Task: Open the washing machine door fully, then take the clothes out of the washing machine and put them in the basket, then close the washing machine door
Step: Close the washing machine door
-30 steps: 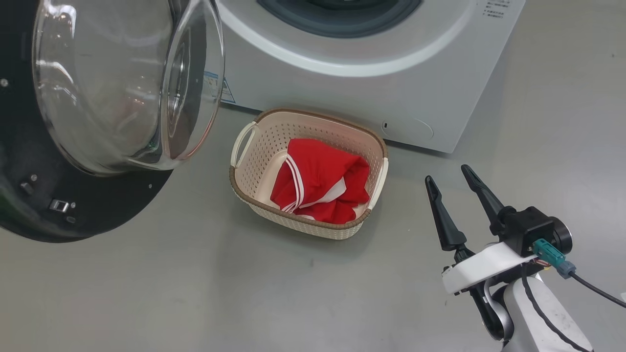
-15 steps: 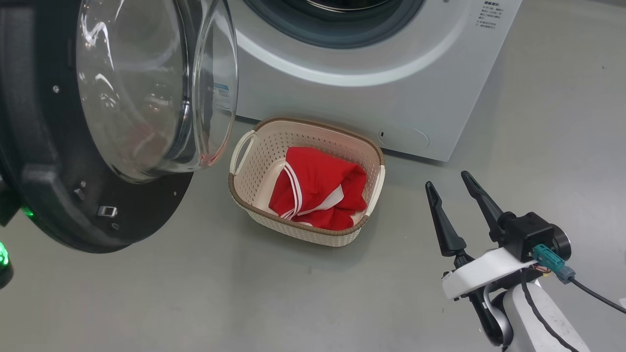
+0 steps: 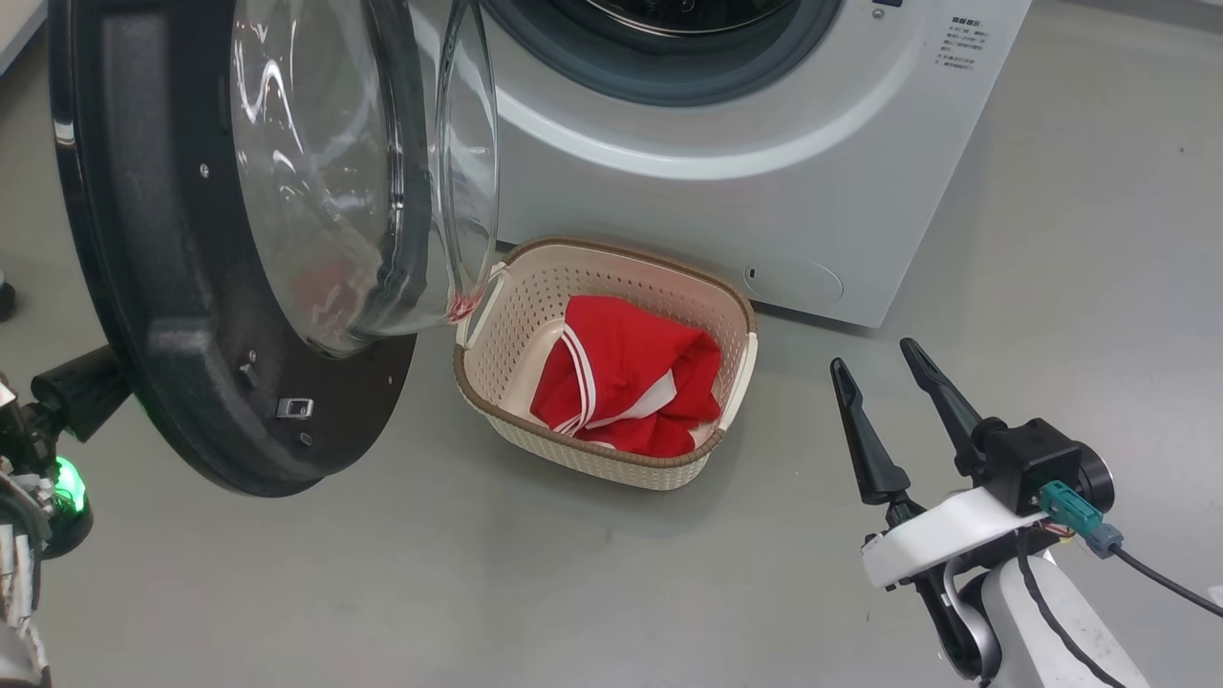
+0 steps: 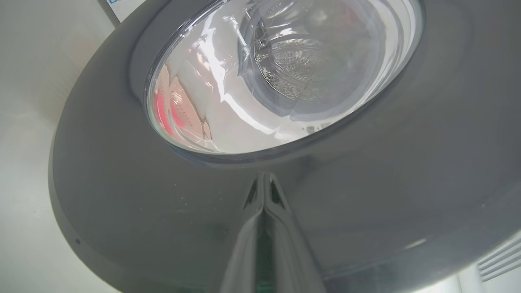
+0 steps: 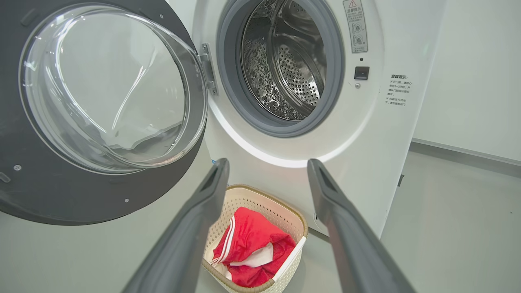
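The washing machine door [image 3: 191, 315] stands partly open at the left, its glass bowl [image 3: 363, 172] facing the white washing machine [image 3: 764, 191]. My left gripper [image 4: 264, 175] is shut, tips against the door's dark outer face [image 4: 122, 195] just below the glass. In the head view the door hides it, and its wrist [image 3: 76, 392] pokes out at the lower left. The red clothes [image 3: 631, 382] lie in the cream basket [image 3: 611, 282] in front of the machine. My right gripper [image 3: 871, 354] hangs open and empty to the basket's right. The steel drum [image 5: 285, 69] looks bare.
The door's glass bowl overhangs the basket's left handle [image 3: 478, 306]. Grey floor [image 3: 573, 592] stretches in front of the basket and to the machine's right. A pale wall [image 5: 468, 81] rises right of the machine in the right wrist view.
The door has swung toward the machine's porthole, its glass now over the basket's left edge. My left wrist has come into the head view, which has also shifted. The right gripper stayed open.
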Controlling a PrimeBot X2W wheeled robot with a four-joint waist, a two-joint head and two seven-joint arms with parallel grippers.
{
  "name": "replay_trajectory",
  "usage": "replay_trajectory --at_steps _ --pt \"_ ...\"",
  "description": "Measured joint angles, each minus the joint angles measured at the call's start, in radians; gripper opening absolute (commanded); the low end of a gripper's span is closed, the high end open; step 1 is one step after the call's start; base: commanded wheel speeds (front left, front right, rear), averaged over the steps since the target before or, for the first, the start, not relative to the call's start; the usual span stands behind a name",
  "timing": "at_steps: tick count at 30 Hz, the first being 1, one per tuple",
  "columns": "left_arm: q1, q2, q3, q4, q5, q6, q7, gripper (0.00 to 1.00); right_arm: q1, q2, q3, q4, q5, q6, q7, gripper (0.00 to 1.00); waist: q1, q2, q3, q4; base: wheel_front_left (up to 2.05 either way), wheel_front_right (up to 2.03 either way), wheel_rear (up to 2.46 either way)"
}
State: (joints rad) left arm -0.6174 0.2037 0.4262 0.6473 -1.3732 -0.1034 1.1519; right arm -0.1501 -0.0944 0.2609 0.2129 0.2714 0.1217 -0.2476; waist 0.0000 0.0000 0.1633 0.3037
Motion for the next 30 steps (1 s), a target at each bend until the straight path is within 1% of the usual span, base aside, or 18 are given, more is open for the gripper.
replay_trajectory --at_steps 5,8,10,12,14,16,21,27,30 --pt "0.032 0.002 0.001 -0.033 0.002 -0.008 -0.012 0.00 0.001 0.002 0.002 0.000 0.000 0.000 0.000 1.00 0.0000 0.0000 -0.004 0.000 0.00 0.00 0.00" --pt "0.083 0.029 -0.008 -0.083 0.071 -0.013 -0.080 0.00 0.015 0.004 0.001 0.000 0.000 0.000 0.000 1.00 -0.0001 0.0000 -0.015 -0.001 0.00 0.00 0.00" --pt "0.114 0.067 -0.020 -0.126 0.148 -0.018 -0.143 0.00 0.022 0.006 0.000 0.000 0.000 0.000 0.000 1.00 0.0000 0.0000 -0.019 -0.001 0.00 0.00 0.00" --pt "0.138 0.088 -0.021 -0.165 0.188 -0.018 -0.196 0.00 0.026 0.007 -0.001 -0.001 0.000 0.000 0.000 1.00 0.0000 0.0000 -0.021 -0.001 0.00 0.00 0.00" --pt "0.159 0.089 -0.038 -0.207 0.239 -0.018 -0.255 0.00 0.031 0.008 -0.005 -0.001 0.000 0.000 0.000 1.00 0.0000 0.0000 -0.025 0.002 0.00 0.00 0.00" --pt "0.190 0.093 -0.078 -0.280 0.296 -0.018 -0.307 0.00 0.037 0.008 -0.006 0.000 0.000 0.000 0.000 1.00 -0.0001 0.0000 -0.029 0.005 0.00 0.00 0.00" --pt "0.272 0.128 -0.172 -0.429 0.442 -0.018 -0.462 0.00 0.038 0.010 -0.015 -0.002 0.001 0.000 -0.002 1.00 0.0000 0.0000 -0.038 0.016 0.00 0.00 0.00" --pt "0.381 0.132 -0.237 -0.492 0.581 -0.018 -0.662 0.00 0.050 0.011 -0.017 -0.003 0.001 0.000 -0.005 1.00 -0.0001 0.0000 -0.046 0.033 0.00 0.00 0.00" --pt "0.419 0.131 -0.235 -0.515 0.625 -0.018 -0.771 0.00 0.053 0.014 -0.013 -0.004 0.001 0.000 -0.005 1.00 -0.0001 0.0000 -0.050 0.038 0.00 0.00 0.00"
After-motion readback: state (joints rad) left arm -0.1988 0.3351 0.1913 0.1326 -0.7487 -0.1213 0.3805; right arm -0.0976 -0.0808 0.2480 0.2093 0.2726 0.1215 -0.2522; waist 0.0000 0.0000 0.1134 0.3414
